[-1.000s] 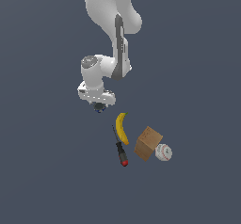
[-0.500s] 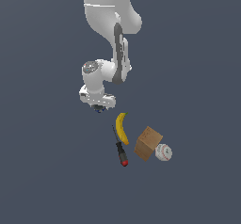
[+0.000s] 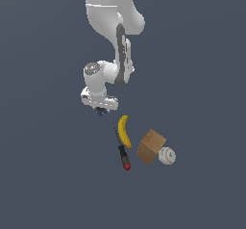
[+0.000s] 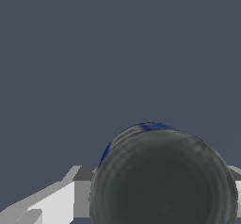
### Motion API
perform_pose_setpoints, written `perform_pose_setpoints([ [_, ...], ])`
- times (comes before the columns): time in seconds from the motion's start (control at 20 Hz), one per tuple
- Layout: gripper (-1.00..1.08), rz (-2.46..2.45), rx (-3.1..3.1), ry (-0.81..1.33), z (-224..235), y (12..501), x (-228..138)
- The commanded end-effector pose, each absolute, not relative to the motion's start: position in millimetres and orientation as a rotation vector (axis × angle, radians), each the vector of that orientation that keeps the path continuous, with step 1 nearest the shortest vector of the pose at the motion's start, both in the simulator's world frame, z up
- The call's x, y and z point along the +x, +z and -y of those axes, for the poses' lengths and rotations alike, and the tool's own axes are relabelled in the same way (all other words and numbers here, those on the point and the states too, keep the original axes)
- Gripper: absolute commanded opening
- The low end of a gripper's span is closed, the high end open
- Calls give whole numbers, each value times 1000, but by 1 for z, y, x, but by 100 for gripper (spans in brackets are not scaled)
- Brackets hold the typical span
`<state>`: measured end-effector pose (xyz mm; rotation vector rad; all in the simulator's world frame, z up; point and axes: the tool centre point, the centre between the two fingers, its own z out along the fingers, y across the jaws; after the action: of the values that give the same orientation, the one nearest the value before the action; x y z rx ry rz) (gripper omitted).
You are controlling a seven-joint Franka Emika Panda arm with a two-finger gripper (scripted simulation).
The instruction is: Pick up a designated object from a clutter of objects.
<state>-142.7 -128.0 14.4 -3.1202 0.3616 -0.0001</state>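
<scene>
No readable text, label, brand, number or sign is showing in either view. The box (image 3: pixel 151 146) is presenting plain brown faces. The baseball (image 3: pixel 167 156) is showing only faint reddish marks, too small to make out. The can (image 4: pixel 162 176) is showing a dark ridged top and a blue band, with no lettering resolving on either.

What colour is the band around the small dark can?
Blue, on the can; the wrist view shows it best.
</scene>
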Motion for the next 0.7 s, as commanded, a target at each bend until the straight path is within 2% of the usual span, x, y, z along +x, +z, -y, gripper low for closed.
perform_pose_setpoints([
  [0.0, -100, -362, -3120, 0, 128, 14, -143],
  [0.65, -100, -362, -3120, 0, 118, 47, -123],
])
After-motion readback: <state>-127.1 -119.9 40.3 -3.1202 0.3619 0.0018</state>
